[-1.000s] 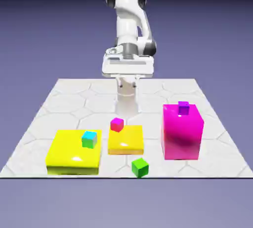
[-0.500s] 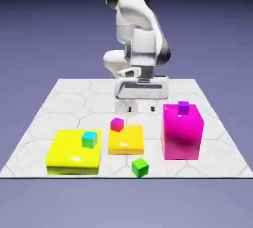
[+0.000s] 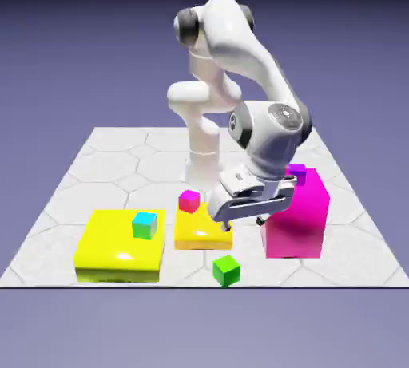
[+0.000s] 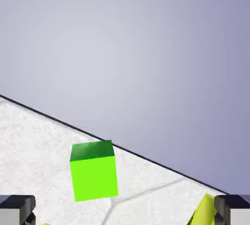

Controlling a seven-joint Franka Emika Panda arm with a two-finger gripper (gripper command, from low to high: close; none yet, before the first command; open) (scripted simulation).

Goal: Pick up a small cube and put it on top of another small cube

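nothing is lifted yet, so we're in the approach: the green cube (image 3: 227,270) sits alone on the table (image 3: 104,168) near its front edge, and the pink cube (image 3: 189,200) waits untouched at the back corner of the small yellow block (image 3: 204,229). our gripper (image 3: 243,219) hangs low over that yellow block, tilted, just behind and above the green cube, with nothing in it. in the hand view the fingertips (image 4: 17,208) sit wide apart at the two bottom corners, so we read the jaws as spread. the green cube (image 4: 93,171) shows ahead of them, left of the midline and closer to the left-hand tip in that view, and apart from both. a yellow sliver (image 4: 204,211) pokes in by the other tip. we judge all of it remains: centre over the cube, come down around it, close, lift, carry it back to the pink one and set it on top. the table edge (image 4: 146,158) runs close in front of the cube, so a nudge there could cost us.
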